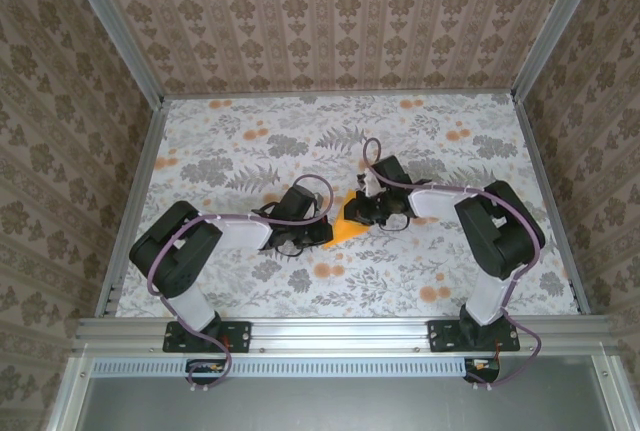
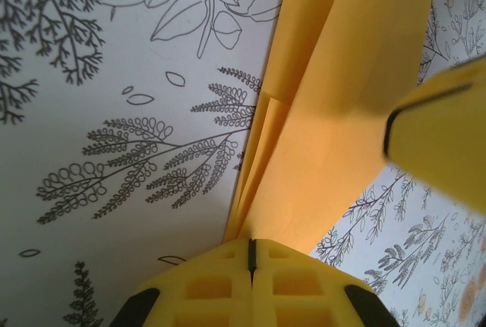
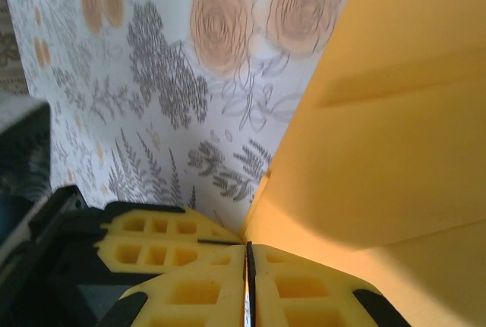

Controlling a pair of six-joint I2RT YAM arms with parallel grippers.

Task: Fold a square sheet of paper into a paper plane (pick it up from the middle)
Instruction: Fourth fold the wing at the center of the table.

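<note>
Paper [image 1: 346, 230] seems clamped in left fingers [image 2: 213, 290], closed; right fingers [image 3: 304, 290] slightly open.

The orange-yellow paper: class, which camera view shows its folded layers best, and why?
The left wrist view: the paper lies close, stacked fold edges clear. From the top external view it is a small, distant patch; the right wrist view gives one flap and one crease.

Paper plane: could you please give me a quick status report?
Left gripper shut on folded paper. Right gripper slightly open on its other side. Not yet a plane. No obstruction seen.
</note>
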